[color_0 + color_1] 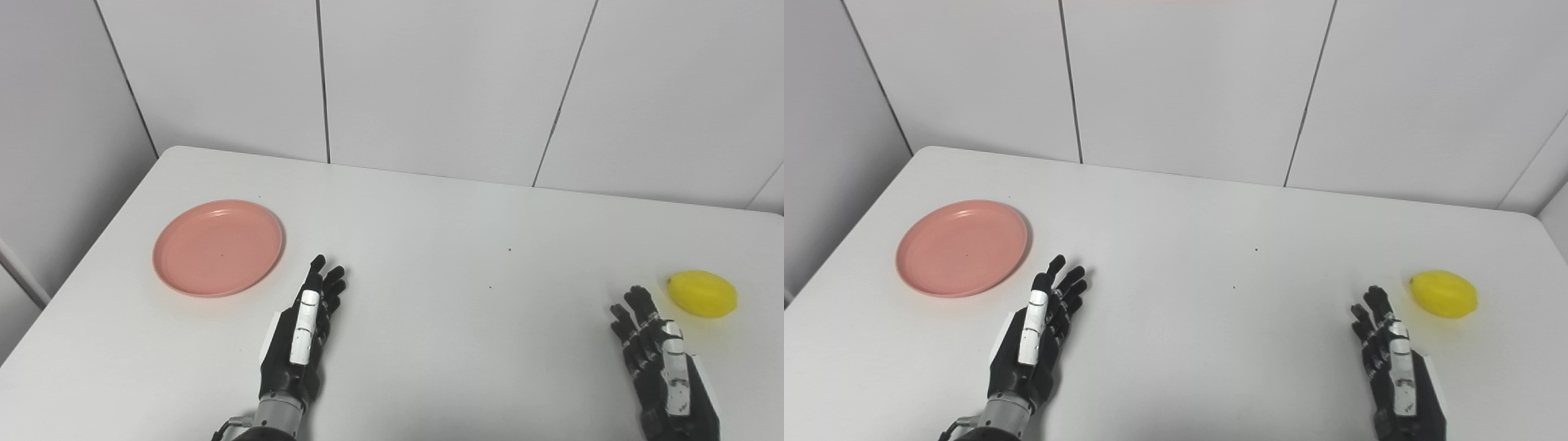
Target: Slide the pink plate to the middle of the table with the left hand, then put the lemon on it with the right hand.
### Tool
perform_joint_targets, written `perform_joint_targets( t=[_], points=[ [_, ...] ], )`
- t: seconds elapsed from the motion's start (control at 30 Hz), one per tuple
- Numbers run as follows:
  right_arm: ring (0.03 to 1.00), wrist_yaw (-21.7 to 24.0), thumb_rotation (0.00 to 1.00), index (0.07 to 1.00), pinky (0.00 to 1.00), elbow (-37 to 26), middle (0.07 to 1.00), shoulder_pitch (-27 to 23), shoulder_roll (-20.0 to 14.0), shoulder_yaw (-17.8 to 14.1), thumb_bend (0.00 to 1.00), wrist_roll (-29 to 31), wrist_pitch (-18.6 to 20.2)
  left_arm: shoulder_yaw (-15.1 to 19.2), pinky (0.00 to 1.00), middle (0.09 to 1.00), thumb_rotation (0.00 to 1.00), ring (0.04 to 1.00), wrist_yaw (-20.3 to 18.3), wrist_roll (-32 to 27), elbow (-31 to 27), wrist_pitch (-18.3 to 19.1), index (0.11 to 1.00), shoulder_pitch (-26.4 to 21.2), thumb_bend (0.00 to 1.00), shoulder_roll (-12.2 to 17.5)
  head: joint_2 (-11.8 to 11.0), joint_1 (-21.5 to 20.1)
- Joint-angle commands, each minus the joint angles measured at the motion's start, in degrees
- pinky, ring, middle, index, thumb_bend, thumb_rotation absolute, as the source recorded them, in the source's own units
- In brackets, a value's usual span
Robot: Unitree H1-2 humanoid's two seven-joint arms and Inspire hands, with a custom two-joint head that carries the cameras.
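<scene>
A pink plate [218,247] lies flat on the left part of the white table [429,233]. A yellow lemon [702,294] lies at the right, near the table's right edge. My left hand [300,334] is open and empty, fingers stretched forward, just right of and nearer than the plate, apart from it. My right hand [658,361] is open and empty, fingers stretched out, just left of and nearer than the lemon, not touching it.
The table's far edge meets a white panelled wall [429,79]. A grey wall [55,135] runs along the left side. Two tiny dark specks [509,249] mark the table's middle.
</scene>
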Motion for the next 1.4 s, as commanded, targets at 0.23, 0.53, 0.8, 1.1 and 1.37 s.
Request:
perform_joint_targets(
  t=[0.23,0.53,0.8,1.1,1.37],
  points=[
    [0.964,0.1,0.99,0.957,1.0,1.1,0.978,1.3,0.5,0.5,0.76,-1.0,-0.9,0.4,0.98,0.92,0.92,0.936,-0.6,0.4,0.3,-6.0,0.943,3.5,0.63,-1.2,-0.7,-0.5],
    [0.963,-0.8,1.0,0.967,1.0,-1.0,0.979,2.1,1.9,1.7,0.75,-2.3,0.0,2.9,0.97,0.919,0.84,0.936,-1.0,-1.4,-3.1,-7.7,0.926,3.4,0.77,0.1,-0.8,-2.4],
    [0.97,-0.8,1.0,0.967,1.0,-1.4,0.989,2.3,3.1,2.9,0.74,-3.1,-0.5,5.8,0.93,0.91,0.86,0.911,-1.4,-5.5,-9.6,0.2,0.912,-1.5,0.82,1.9,-1.5,-4.2],
    [0.952,-0.7,1.0,0.954,1.0,-0.2,0.975,2.1,4.1,3.4,0.73,-4.2,-2.9,7.6,0.93,0.902,0.9,0.914,-0.7,-7.6,-17.6,11.3,0.868,-11.8,0.85,4.8,-2.5,-4.5],
    [0.952,-0.9,1.0,0.955,1.0,-0.5,0.972,2.3,3.8,3.8,0.72,-4.5,-2.9,12.7,0.92,0.867,0.88,0.88,-1.7,-9.1,-18.7,13.7,0.824,-17.3,0.9,10.6,-2.5,-4.4]
  ],
)
